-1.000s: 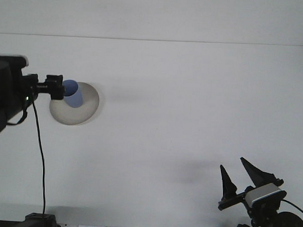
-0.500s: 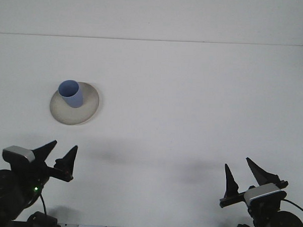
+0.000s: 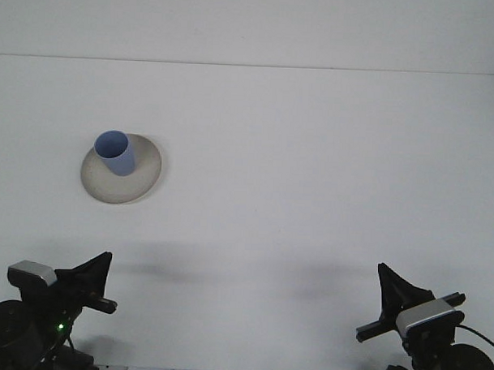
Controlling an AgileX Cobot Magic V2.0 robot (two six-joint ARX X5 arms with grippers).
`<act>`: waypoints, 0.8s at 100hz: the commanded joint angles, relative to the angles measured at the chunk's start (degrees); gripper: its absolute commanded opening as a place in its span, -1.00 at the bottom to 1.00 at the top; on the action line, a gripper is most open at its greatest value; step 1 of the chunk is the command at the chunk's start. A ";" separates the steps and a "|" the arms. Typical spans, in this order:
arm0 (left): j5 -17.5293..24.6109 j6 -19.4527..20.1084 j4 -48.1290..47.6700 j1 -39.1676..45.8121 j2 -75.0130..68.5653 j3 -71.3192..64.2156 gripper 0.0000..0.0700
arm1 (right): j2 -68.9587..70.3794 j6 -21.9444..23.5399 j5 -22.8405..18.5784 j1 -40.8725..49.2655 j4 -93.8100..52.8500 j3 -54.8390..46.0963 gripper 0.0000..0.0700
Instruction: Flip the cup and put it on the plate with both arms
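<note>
Though arms cropped, cup on plate

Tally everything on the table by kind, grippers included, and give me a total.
Cups: 1, the blue cup standing on the plate.
Plates: 1, the pale plate at the table's left.
Grippers: 2, the left gripper and the right gripper, both at the near edge, away from the cup.
Total: 4
</note>
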 commanded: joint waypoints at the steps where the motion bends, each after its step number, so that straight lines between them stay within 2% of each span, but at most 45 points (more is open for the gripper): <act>1: 0.26 -0.17 1.14 -0.22 -0.13 0.57 -0.96 | 0.24 0.37 0.00 0.61 1.29 0.37 -0.98; 54: 0.20 0.02 2.23 -0.20 -0.15 0.57 -0.96 | 0.24 0.37 -0.02 0.61 2.03 0.37 -0.98; 57: 0.17 1.57 2.12 -0.04 -0.26 0.55 -0.96 | 0.24 0.37 -0.02 0.61 2.03 0.37 -0.98; 63: -0.48 8.76 2.54 0.79 -1.05 -0.04 -0.96 | 0.24 0.37 -0.02 0.61 2.03 0.37 -0.98; 80: -2.27 19.26 14.40 6.58 -5.62 -11.43 -0.96 | 0.24 0.37 0.00 0.61 2.03 0.37 -0.98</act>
